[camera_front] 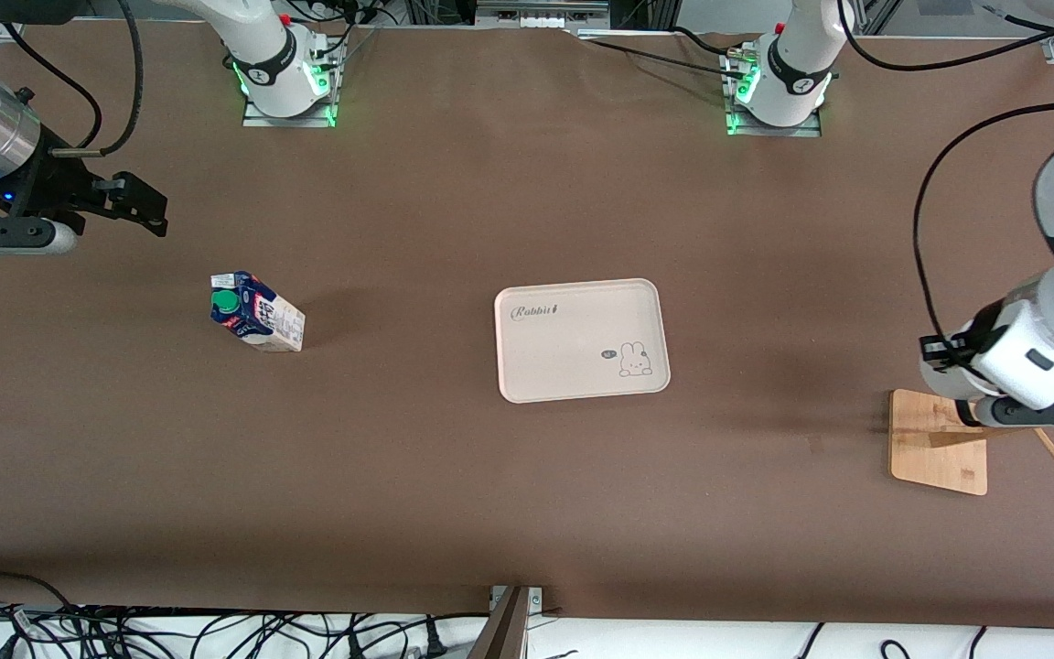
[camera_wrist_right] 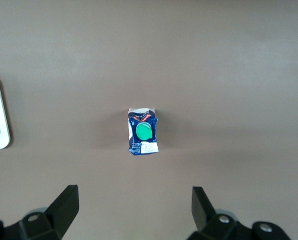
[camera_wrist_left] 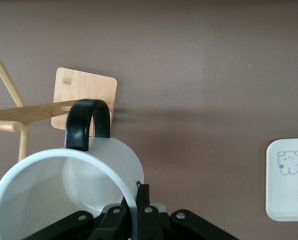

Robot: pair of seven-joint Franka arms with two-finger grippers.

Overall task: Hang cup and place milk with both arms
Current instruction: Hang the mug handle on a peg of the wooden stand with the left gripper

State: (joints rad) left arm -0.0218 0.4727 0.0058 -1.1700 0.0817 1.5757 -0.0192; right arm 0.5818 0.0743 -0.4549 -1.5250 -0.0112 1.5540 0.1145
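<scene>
My left gripper (camera_wrist_left: 139, 194) is shut on the rim of the white cup (camera_wrist_left: 49, 200) and holds it tilted in the air over the wooden rack (camera_front: 939, 441). The cup's black loop handle (camera_wrist_left: 86, 122) is right at the tip of a rack peg (camera_wrist_left: 34, 113); I cannot tell whether the peg is through it. In the front view the left arm hides part of the cup. The milk (camera_front: 255, 311) stands on the table toward the right arm's end, green cap up, and also shows in the right wrist view (camera_wrist_right: 143, 131). My right gripper (camera_front: 141, 203) is open and empty, up over the table by the milk.
A pale tray (camera_front: 582, 340) with a rabbit drawing lies at the table's middle. The rack's square base (camera_wrist_left: 84, 97) stands near the left arm's end of the table. Both arm bases stand along the table's edge farthest from the front camera.
</scene>
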